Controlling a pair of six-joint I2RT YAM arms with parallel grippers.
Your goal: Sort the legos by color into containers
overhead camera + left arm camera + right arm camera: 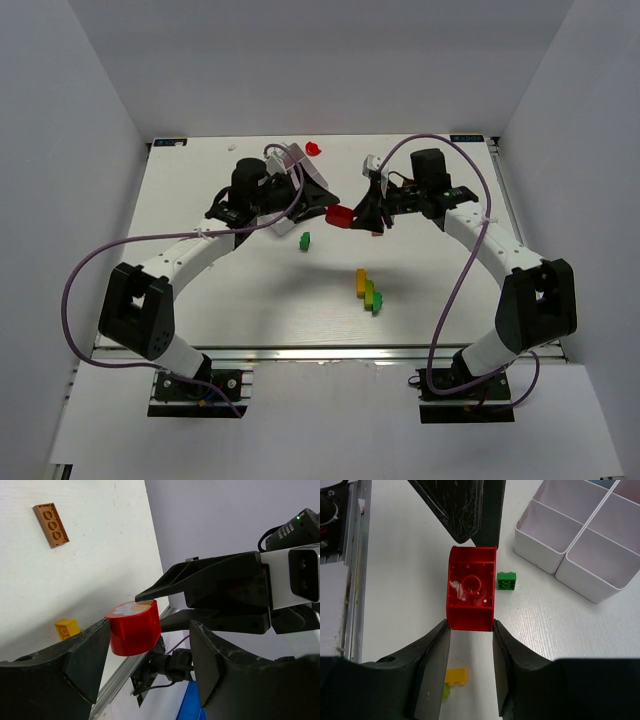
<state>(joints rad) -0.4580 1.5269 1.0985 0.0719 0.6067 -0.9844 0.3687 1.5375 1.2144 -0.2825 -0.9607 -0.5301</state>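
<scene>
**Top external.**
- Red brick (340, 215): held up over the middle of the table (250, 300), between the two arms.
- Right gripper (362, 212): reaches in from the right, with the brick at its tips.
- Left gripper (318, 203): comes in from the left, just beside the same brick.
- Loose legos:
  - green brick (304, 240), near and below the left gripper;
  - yellow-and-green stack (368, 290), nearer the arm bases;
  - small red piece (314, 148), at the far edge, well apart from the rest.

**Left wrist.**
- The left gripper's own fingers (85, 660) stand apart with the red brick between them.
- One pad is at the brick's side; whether it touches cannot be told. A clear gap remains to the other pad, so the jaws are open and not yet gripping.
- The brick has a curved wall and a printed top face.
- The right gripper's black fingers hold it from behind.
- An orange plate (51, 524) and a yellow brick (66, 628) lie on the table beyond.

**Right wrist.**
- The right gripper is clamped on the near end of the red brick, one finger on each flat side wall.
- The brick's hollow underside and centre tube face the camera.
- The white tray (555, 562) stands up and to the right, apart from the brick. The compartments in view are empty.

**Handling, judged.**
- The brick is light, rigid and hollow, with a smooth shell. It will not crush, but it may twist or slip under a glancing pinch.
- The best hold is square across opposite walls on the free end, away from the fingers already on it.
</scene>
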